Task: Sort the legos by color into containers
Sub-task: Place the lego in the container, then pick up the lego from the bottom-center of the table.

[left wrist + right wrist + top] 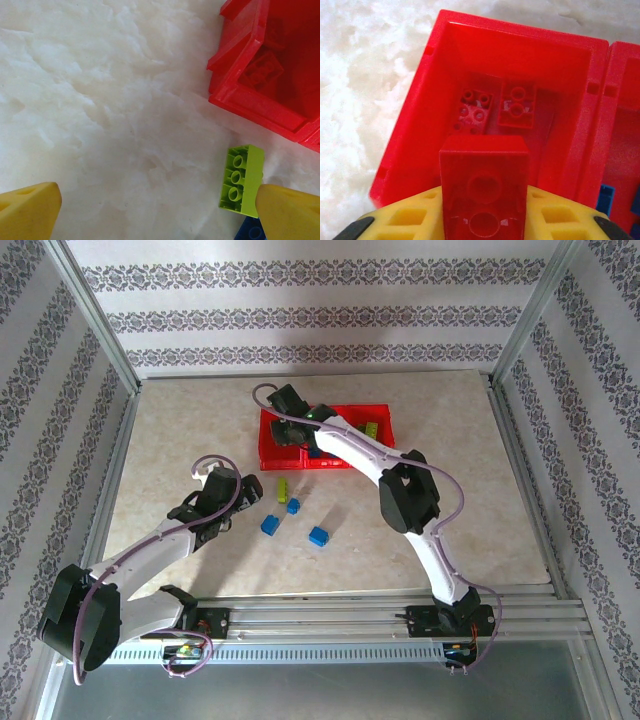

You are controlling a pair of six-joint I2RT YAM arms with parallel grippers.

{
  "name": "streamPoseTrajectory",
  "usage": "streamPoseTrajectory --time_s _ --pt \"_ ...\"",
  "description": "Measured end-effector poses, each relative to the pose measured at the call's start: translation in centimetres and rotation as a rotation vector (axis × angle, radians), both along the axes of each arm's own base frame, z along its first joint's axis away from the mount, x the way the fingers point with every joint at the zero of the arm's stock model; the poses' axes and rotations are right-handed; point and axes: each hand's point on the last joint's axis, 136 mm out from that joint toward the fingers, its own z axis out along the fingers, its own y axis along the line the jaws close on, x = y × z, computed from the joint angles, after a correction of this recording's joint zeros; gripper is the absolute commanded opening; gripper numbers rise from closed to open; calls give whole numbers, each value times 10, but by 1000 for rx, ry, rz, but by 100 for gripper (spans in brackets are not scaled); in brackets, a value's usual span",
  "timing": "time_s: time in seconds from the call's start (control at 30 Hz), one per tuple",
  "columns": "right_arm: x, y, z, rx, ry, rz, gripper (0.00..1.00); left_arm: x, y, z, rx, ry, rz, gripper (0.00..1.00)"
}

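While our right hand (485, 220) grips a red lego (484, 190) above the end bin (420, 125), a skewed release could bounce it out; our left hand (160, 212) gapes empty.

From above, the right arm (360, 448) lies across the containers (352, 413), hiding much of the left and middle bins. On the left wrist camera, a blue lego (250, 233) runs off the bottom edge, partly behind a yellow finger (292, 215). Right wrist camera: the red lego (484, 190) is cropped below, a second blue lego (606, 199) at right.
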Motion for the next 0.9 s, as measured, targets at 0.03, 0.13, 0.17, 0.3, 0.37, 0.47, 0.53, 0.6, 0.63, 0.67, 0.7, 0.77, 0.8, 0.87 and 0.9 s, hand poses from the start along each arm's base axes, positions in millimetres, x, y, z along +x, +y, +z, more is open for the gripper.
streamPoseTrajectory --time_s 0.03,0.13,0.17,0.3,0.37,0.47,0.53,0.6,0.63,0.67,0.7,0.77,0.8,0.87,0.9 --pt "1 0 -2 -2 1 0 43 0 0 0 0 0 0 100" --pt "2 -1 -1 -8 3 2 50 0 0 0 0 2 -7 100" --pt "3 -1 1 -7 -2 4 51 0 0 -1 -4 4 -10 100" --pt "5 1 9 -5 -20 16 55 0 -2 0 -9 4 -21 100" --pt "5 1 8 -8 -19 18 56 0 -3 4 -15 -6 -24 100" --pt "3 -1 10 -13 -20 19 58 0 -3 11 -25 -30 -24 100" --pt "-1 -5 14 -16 -19 19 59 -1 -3 15 -28 -43 -26 100" --pt "-6 -10 21 -17 -22 17 60 -1 -2 18 -28 -50 -29 100" --pt "-9 -13 26 -17 -26 15 62 -1 -2 18 -28 -51 -29 100" --pt "-13 -17 30 -17 -28 14 63 -1 -2 18 -26 -52 -30 99" --pt "-17 -19 35 -15 -32 11 64 -1 -2 18 -26 -53 -30 100" --pt "-28 -25 44 -7 -38 9 66 -1 -2 18 -26 -53 -28 100" --pt "-33 -27 48 -2 -42 8 67 -1 -1 18 -26 -53 -27 100" --pt "-47 -32 52 2 -42 9 69 -1 -1 18 -26 -52 -26 100" --pt "-53 -35 53 2 -39 6 70 -1 -1 17 -25 -51 -26 100"
